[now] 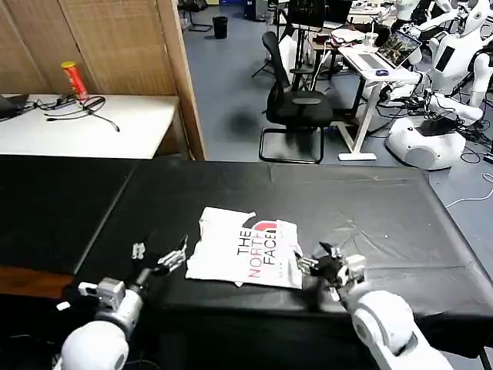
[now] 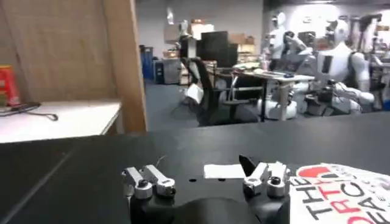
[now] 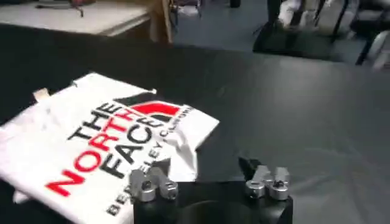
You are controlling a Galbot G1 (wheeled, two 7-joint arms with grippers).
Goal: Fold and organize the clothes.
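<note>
A robotics lab set in an open office. Beyond the right claw [image 1: 317,264] and the black-covered surface [image 1: 370,200] stand white humanoid robots [image 1: 439,92], a desk with an open laptop [image 1: 397,48], black office chairs [image 1: 296,104] on blue-grey carpet [image 1: 231,92], and loose cables [image 1: 85,108] on a white desk [image 1: 115,127].

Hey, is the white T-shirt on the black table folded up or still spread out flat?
Folded. The T-shirt lies as a compact rectangle, no sleeves spread, lettering up, between the open left gripper and open right gripper.
</note>
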